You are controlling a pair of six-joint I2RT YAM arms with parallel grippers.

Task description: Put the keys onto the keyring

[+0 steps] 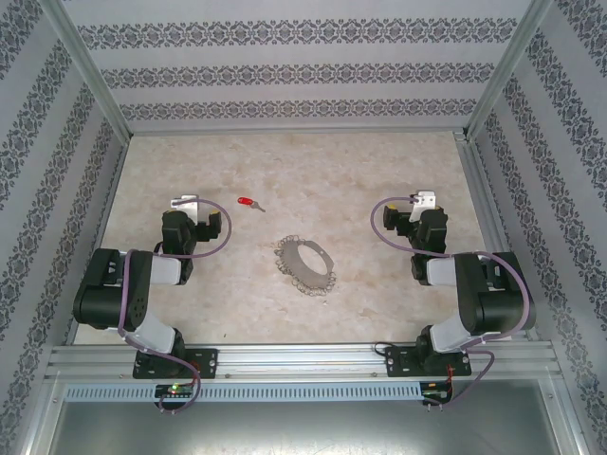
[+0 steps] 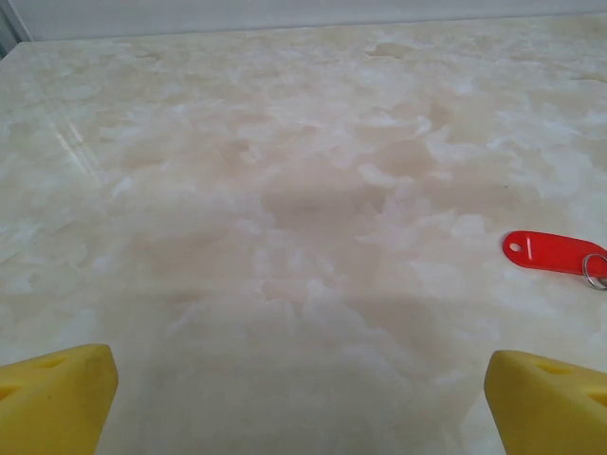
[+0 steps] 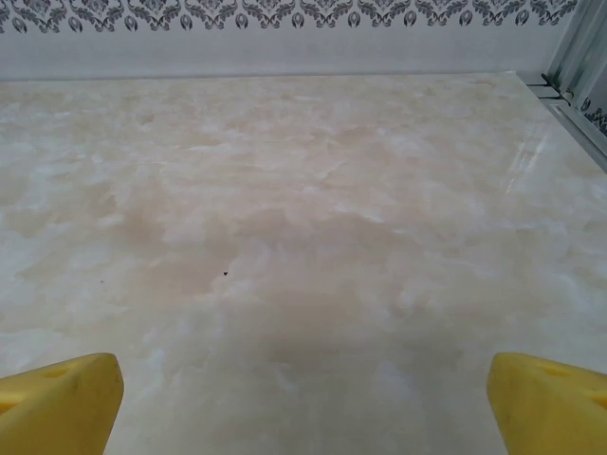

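Opening step, nothing picked up yet. Left gripper [image 2: 302, 412]: jaws wide apart, empty, over the bare table [image 1: 379, 171]. Red-tagged key [image 1: 248, 202] lies loose just to its right. Keyring [image 1: 305, 263] lies mid-table, strung with small metal pieces, well apart from the key. Right gripper [image 3: 303, 412]: jaws apart, empty. Likely next: the left takes the key, which calls for a fine, flat pinch.

Glossy red plastic key [image 2: 553, 252] tag; silvery metal keyring [image 1: 305, 264]; smooth, marble-look table [image 1: 379, 284].
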